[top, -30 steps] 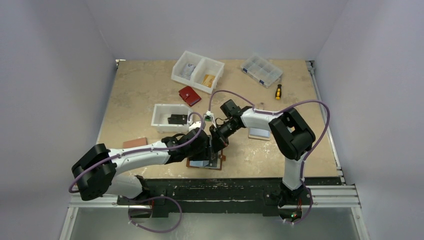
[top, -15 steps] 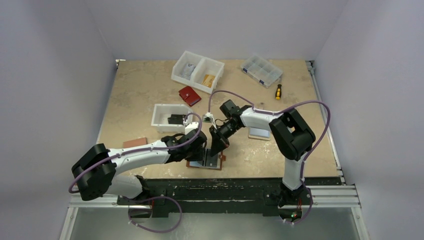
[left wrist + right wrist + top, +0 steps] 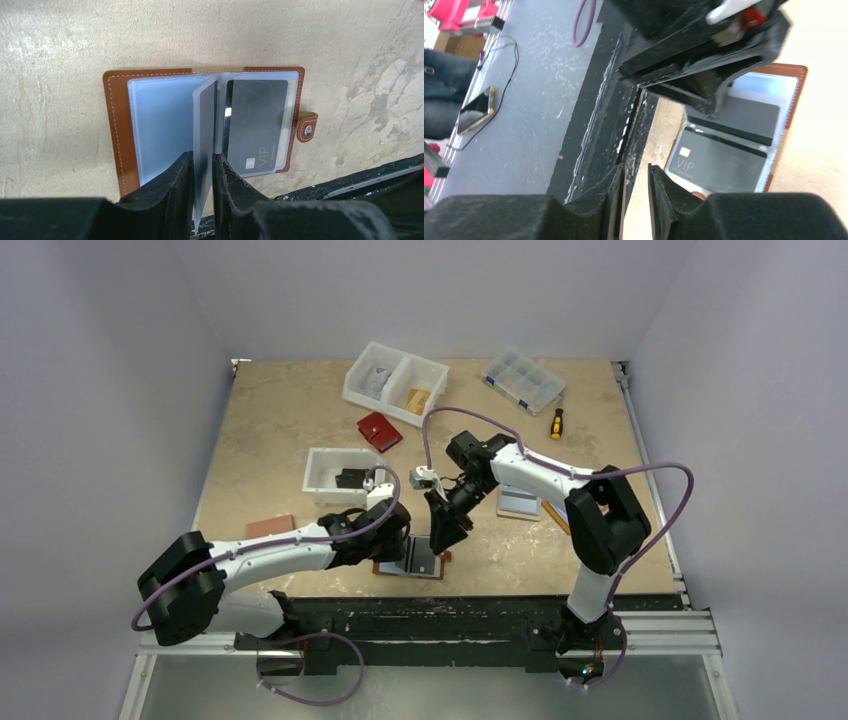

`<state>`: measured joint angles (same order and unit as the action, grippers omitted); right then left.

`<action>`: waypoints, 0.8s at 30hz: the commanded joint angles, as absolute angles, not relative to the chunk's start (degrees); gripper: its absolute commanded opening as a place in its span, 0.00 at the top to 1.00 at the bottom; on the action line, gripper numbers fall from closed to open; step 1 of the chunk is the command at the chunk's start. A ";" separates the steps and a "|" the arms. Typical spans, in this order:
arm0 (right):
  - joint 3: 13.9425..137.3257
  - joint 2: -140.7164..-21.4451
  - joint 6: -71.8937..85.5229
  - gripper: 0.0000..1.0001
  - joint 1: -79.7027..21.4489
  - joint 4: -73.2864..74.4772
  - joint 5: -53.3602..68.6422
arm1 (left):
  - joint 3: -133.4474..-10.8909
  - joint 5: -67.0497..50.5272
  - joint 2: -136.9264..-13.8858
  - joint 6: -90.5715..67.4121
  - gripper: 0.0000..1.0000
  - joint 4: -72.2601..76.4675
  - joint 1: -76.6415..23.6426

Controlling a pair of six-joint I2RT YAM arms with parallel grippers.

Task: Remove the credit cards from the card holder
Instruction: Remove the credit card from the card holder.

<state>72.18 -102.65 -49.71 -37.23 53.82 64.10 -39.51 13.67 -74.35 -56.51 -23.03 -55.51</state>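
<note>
Right at the near edge of the table [image 3: 300,410], up against the black rail [image 3: 599,125], you've got the card holder [image 3: 117,130] lying open and flat. Your left gripper [image 3: 202,157] is on it, fingers pinched tight on one clear page [image 3: 205,115] and standing it on edge like a book leaf, so that arm is busy.

The lifted page uncovers the right half, and that's where the VIP card [image 3: 257,120] sits. It's dark and flat in its sleeve, just right of the left fingers. Its long axis runs near to far, along the spine, with the VIP end towards the rail. From the right wrist you can also see a second dark card [image 3: 749,115] just past it, half hidden by the left gripper. I can't tell which sleeve that one's in.

Your right gripper [image 3: 636,170] is the free one. Going by the top view it hangs above the holder's right side, not touching it. Its fingers are a narrow way apart with only table showing through the gap, so there's nothing in them as far as I can see. The tips aim down toward the rail, and the VIP card lies below them on the far side.

So imo the pull is the right arm's job: get onto a short end and slide along that near-far axis. I can't make out which end the sleeve opens at, so check that first.
</note>
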 commanded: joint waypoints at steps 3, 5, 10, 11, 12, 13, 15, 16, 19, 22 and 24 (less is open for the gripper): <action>71.67 -98.02 -65.40 0.67 -36.87 64.83 65.13 | -37.75 12.51 -72.48 -56.26 0.92 -18.79 -54.96; 70.91 -96.78 -66.32 0.63 -35.77 64.86 65.13 | -37.29 11.79 -72.08 -55.67 1.00 -17.76 -54.84; 69.59 -94.62 -67.14 0.60 -30.53 64.80 67.58 | -35.29 9.17 -68.38 -52.36 1.00 -11.36 -54.85; 69.04 -94.35 -67.15 0.59 -29.33 64.64 68.40 | -34.68 8.69 -67.14 -51.62 1.00 -9.37 -54.84; 68.55 -93.93 -67.08 0.57 -28.07 64.37 69.06 | -33.96 8.17 -65.57 -51.06 1.00 -7.40 -54.89; 67.95 -93.55 -66.72 0.55 -26.95 63.82 69.67 | -33.40 7.68 -64.62 -50.17 1.00 -5.12 -54.86; 66.57 -92.66 -64.79 0.51 -25.79 61.69 70.41 | -32.63 6.38 -63.28 -48.48 1.00 -0.03 -54.85; 65.78 -92.20 -63.04 0.49 -25.59 59.96 70.48 | -32.46 5.99 -62.98 -47.88 1.00 1.94 -54.86; 64.27 -91.91 -59.36 0.49 -25.58 56.36 71.20 | -33.19 4.56 -63.73 -45.94 1.00 5.05 -54.89; 63.83 -92.91 -55.16 0.49 -25.15 53.70 72.72 | -35.37 3.18 -65.52 -44.04 1.00 6.07 -54.85; 63.89 -93.84 -52.90 0.49 -24.71 52.40 72.98 | -36.24 3.03 -66.43 -43.40 1.00 6.59 -54.87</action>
